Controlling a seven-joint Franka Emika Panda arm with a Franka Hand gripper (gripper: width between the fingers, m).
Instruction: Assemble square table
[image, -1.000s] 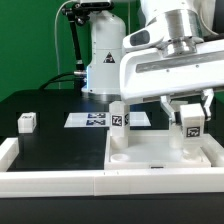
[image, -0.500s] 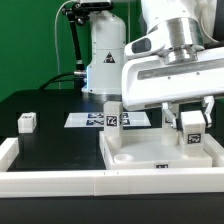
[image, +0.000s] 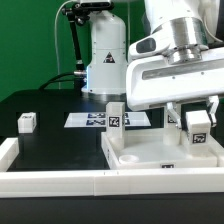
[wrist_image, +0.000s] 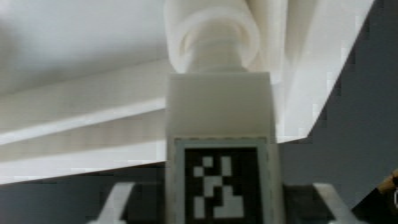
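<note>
Square table top, large white plastic with a raised rim, sits flat on the black table, on the exterior view's right, just behind the long low white border rail. Gripper is over the top's near side toward the exterior view's right, fingers partly closed and clamped on a short white tagged block leg. That leg is roughly upright with its black tag facing the exterior camera, can't tell if its lower end touches the top. Wrist view: same leg centred between the grey fingers, tag near the camera, ribbed white peg at the end pointing away from the wrist, with white surfaces of the top behind it. A second white tagged block leg stands upright at the top's far corner on the exterior view's left, can't tell if it's seated in a socket. Third small white tagged block leg is on the black table, well apart on the exterior view's left. The marker board lies flat behind the second leg
</note>
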